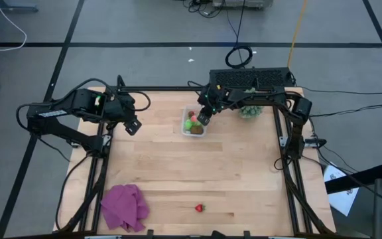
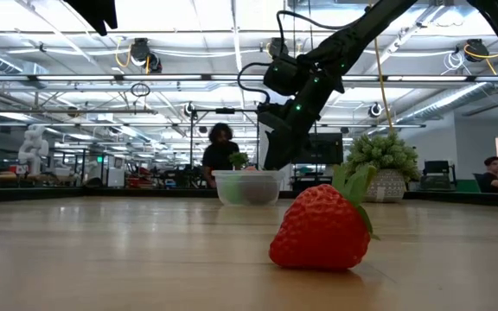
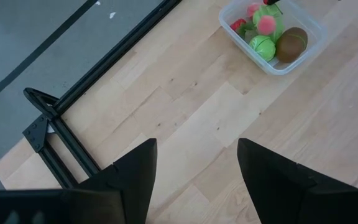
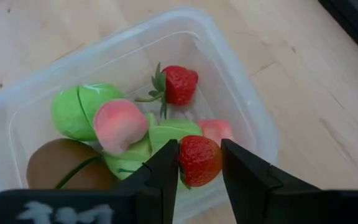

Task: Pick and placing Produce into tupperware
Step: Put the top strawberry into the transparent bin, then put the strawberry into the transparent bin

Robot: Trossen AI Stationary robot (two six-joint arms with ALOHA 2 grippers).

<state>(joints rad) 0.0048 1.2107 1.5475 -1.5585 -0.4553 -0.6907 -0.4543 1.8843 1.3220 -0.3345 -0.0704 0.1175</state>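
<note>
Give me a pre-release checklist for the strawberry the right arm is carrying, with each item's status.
1. Right gripper shut on strawberry: ok.
2. Strawberry above the tupperware, inside its rim: ok.
3. Room left among the produce already inside: ok, though crowded.
4. Tupperware standing flat on the table: ok.
5. Left gripper away from the container, empty: ok.
6. Last strawberry on the table unobstructed: ok.
</note>
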